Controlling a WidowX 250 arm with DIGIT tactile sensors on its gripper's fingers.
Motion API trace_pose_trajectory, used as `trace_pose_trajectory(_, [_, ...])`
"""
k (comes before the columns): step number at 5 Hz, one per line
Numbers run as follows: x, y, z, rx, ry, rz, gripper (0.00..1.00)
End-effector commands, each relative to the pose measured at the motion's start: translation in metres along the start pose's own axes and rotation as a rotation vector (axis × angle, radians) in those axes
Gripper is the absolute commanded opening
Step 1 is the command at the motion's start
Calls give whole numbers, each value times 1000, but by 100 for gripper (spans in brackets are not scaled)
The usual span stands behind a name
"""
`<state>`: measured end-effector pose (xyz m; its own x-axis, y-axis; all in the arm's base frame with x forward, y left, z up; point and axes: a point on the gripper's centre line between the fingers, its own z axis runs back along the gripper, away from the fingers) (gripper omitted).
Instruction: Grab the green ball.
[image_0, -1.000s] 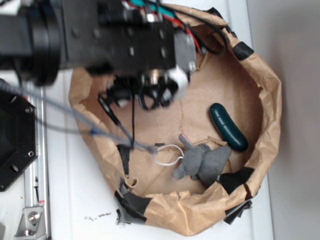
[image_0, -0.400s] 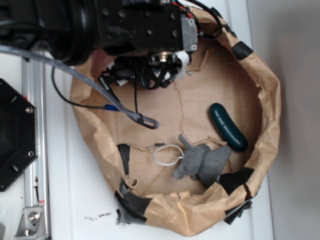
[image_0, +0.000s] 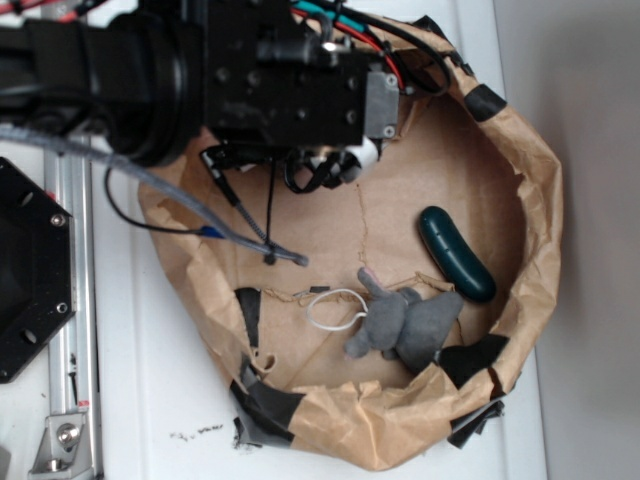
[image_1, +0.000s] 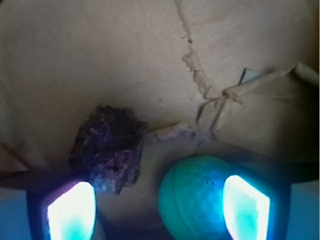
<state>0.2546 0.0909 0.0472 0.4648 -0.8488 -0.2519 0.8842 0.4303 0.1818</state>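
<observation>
The gripper (image_1: 159, 207) has its fingers (image_1: 70, 210) apart, the green ball (image_1: 192, 197) at lower right between them; closing remains, not yet grabbed.

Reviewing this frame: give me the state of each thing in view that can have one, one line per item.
gripper: open, fingers either side of the ball and the rock, nothing clamped.
green ball: resting on the paper beside the right finger, not gripped.
dark purple rock: lying on the paper, left of the ball.
dark green cucumber-shaped object: lying flat, untouched.
grey plush toy: lying near the rim.
brown paper basin: crumpled, torn, taped.
</observation>
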Motion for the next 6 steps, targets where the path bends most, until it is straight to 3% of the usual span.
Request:
trace_pose_trajectory(1, [8,12,-38,33,33,11,100])
trace_pose_trajectory(2, [12,13,-35,18,-17,51,0])
trace_pose_trajectory(3, [17,13,-16,-58,-64,54,0])
trace_pose_trajectory(4, [33,15,42,-138,-148,166,0])
trace_pose_trajectory(5, [49,17,103,-85,-267,273,0])
trace_pose_trajectory(6, [53,11,142,-161,-264,417,0])
